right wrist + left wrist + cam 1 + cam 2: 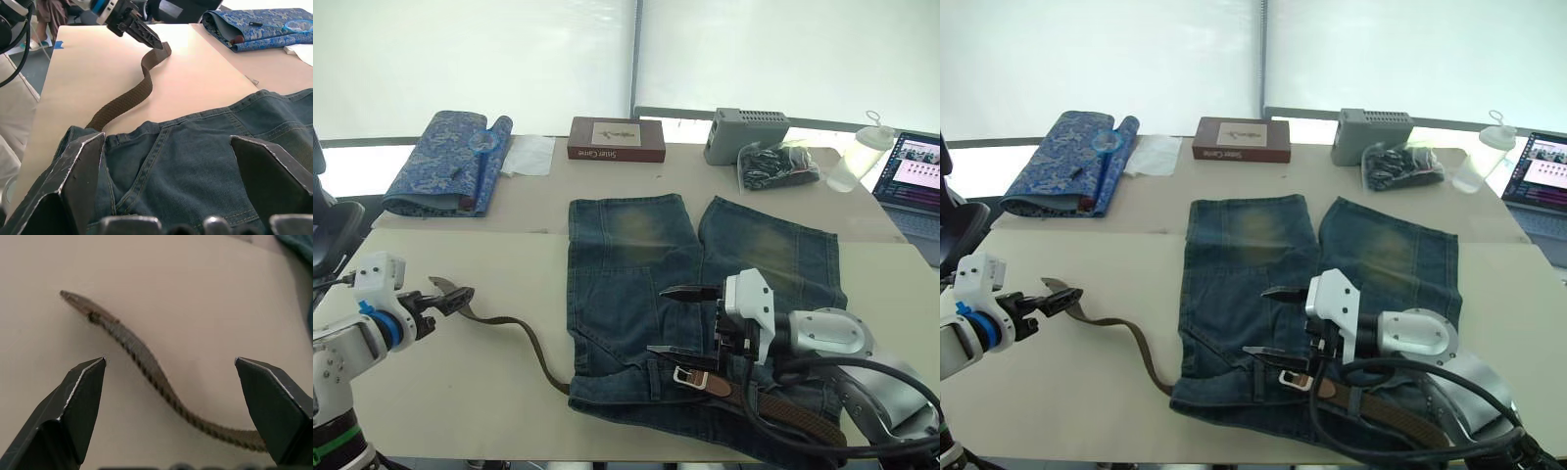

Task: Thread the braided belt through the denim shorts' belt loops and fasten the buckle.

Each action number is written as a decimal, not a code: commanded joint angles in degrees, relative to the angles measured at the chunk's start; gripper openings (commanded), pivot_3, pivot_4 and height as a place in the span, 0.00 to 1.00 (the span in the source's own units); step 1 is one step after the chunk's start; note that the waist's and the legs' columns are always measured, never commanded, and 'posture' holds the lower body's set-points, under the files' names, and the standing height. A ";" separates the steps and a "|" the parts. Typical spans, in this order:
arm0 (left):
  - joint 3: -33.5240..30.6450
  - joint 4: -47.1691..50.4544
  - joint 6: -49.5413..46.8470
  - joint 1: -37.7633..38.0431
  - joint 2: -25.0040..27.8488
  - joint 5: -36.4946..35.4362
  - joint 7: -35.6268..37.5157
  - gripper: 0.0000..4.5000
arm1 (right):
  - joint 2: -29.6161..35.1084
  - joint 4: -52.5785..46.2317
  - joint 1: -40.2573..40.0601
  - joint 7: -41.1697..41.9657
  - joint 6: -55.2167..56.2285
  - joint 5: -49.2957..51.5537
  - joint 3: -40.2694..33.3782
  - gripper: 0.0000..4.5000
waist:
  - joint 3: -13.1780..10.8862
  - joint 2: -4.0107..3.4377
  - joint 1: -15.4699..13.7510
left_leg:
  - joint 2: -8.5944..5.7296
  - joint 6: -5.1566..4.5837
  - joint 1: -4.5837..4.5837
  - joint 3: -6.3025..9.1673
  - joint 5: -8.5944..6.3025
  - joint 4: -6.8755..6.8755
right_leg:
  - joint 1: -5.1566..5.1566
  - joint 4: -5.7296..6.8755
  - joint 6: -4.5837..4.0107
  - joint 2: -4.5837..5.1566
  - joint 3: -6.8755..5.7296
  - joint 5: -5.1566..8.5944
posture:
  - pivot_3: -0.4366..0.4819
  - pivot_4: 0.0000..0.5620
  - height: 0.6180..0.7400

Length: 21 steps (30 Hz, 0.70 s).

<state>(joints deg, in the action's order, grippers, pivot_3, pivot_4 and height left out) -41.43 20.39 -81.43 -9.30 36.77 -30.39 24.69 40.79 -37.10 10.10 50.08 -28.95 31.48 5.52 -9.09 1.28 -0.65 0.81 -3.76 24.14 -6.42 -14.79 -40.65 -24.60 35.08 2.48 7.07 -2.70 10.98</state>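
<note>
the denim shorts [695, 304] lie flat in the middle of the tabletop [460, 392], waistband toward the near edge and legs toward the far edge. the braided belt [524, 338] runs along that waistband: its silver buckle [687, 376] sits on the denim near the middle of the waist, the strap to its right lies over the shorts toward the near right corner, and the other end comes out at the shorts' left side and snakes across bare tabletop toward the left edge. how many belt loops it passes through cannot be told. the left pincer [450, 297] hangs over the free tip, fingers apart with the strap lying between them, not clamped. the right pincer [677, 319] hovers above the waist just beside the buckle, also spread wide and holding nothing. the belt looks light, limp and woven, so it should bend and twist easily and give good friction; the stiffer tip is likely the best place to grip for feeding, the metal frame for fastening. the denim is soft and may bunch if dragged.
</note>
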 commanded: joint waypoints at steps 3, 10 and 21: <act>-0.38 1.49 -2.43 -0.61 -0.27 -0.18 -2.25 0.98 | -1.29 0.30 2.54 0.61 1.66 -1.01 1.34 1.00 | 0.00 0.01 -0.16 | 0.01 0.26 0.01 0.01 0.12 0.14 | -0.13 0.05 -0.01 -0.01 0.00 -0.01 | 0.48 0.27 1.00; 6.31 -2.17 0.03 -2.93 -4.33 2.31 -6.43 0.98 | -0.07 -0.07 2.02 0.65 0.96 -1.88 1.01 1.00 | 0.03 0.07 -0.20 | 0.00 0.44 0.04 -0.02 0.24 0.48 | -0.11 0.08 -0.04 -0.03 0.03 -0.07 | 0.48 0.27 1.00; 17.58 2.07 30.48 1.00 4.72 2.69 13.50 0.00 | 11.16 -3.81 -4.87 7.68 4.09 -6.60 1.23 1.00 | 0.00 0.19 -0.52 | 0.01 0.35 0.11 -0.02 0.23 0.75 | -0.52 0.01 -0.67 0.08 0.01 0.16 | 0.48 0.27 1.00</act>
<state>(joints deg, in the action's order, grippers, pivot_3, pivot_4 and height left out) -25.83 18.16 -58.65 -8.51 39.19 -26.96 31.18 50.70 -38.68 5.76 55.61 -27.06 25.64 7.68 -9.09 1.47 -1.17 0.82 -3.42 24.25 -6.44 -14.57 -39.90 -25.12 35.07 1.79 7.23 -2.69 11.14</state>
